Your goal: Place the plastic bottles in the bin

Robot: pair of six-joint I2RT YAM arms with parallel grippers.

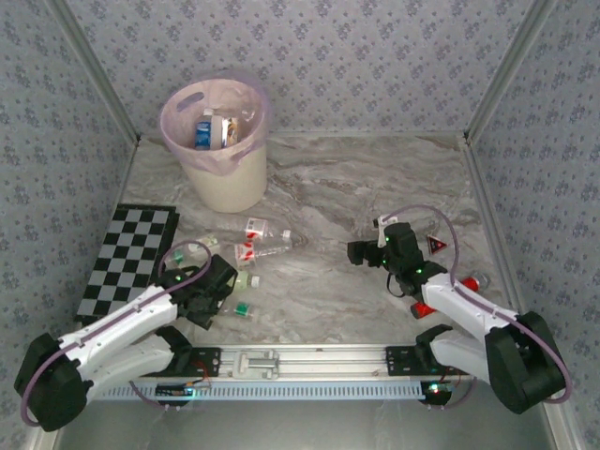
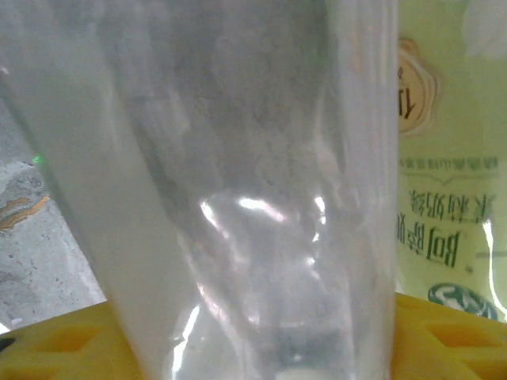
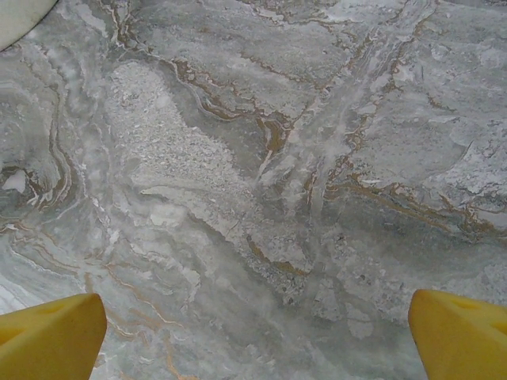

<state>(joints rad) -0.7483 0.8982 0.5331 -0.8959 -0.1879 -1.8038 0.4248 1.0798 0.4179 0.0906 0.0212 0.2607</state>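
- A clear bottle (image 2: 253,198) sits close against the lens, its crinkled see-through wall catching bright glints.
- The yellow fingers (image 2: 55,344) of the left hand (image 2: 265,352) show at the clear bottle's lower left and lower right, with the bottle between them. Whether they press on it cannot be told.
- Just right of the clear bottle and behind it is a pale green bottle (image 2: 451,182) with dark print and a gold seal.
- Left of the clear bottle lies grey marbled worktop (image 2: 40,237).

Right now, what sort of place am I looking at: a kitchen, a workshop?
Most likely a small robot test booth. Patterned walls close in a marble-look table, left arm and right arm are bolted to a rail at its near edge, and bottles lie scattered near a bin.
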